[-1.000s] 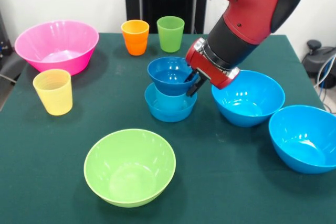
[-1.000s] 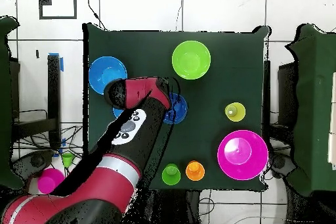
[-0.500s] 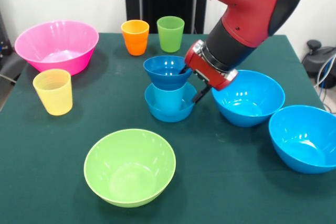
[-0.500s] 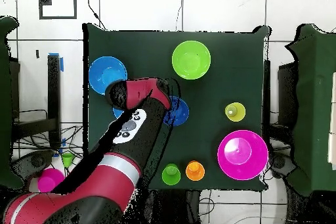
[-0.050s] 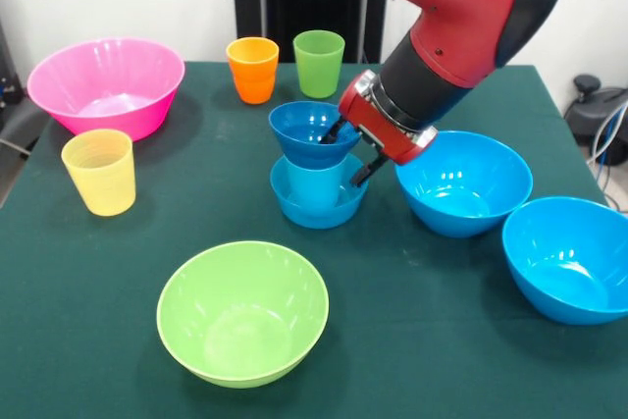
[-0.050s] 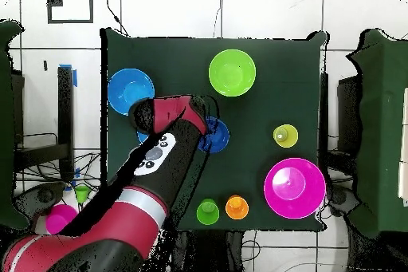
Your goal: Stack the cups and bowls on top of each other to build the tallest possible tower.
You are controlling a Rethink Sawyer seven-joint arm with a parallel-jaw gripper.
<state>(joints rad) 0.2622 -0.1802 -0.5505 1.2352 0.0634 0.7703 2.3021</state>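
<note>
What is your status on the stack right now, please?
Gripper straddling dark blue bowl's rim. Bowl sits on light blue cup in lower blue bowl. Nothing in the way.

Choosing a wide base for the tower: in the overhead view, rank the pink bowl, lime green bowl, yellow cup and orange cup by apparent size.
1. pink bowl
2. lime green bowl
3. yellow cup and orange cup: they look alike, so no ranking.

Dark green table cloth (image 5: 471, 340). Pink ribbed bowl (image 5: 106, 85) far left; translucent yellow cup (image 5: 99, 172) near it. Orange cup (image 5: 252, 70) and green cup (image 5: 319, 63) at the far edge. Lime green bowl (image 5: 242, 311) nearest. Dark blue small bowl (image 5: 312, 137) over a light blue cup (image 5: 316, 187). Two bright blue bowls (image 5: 463, 183) right. Red and black arm (image 5: 461, 17).
</note>
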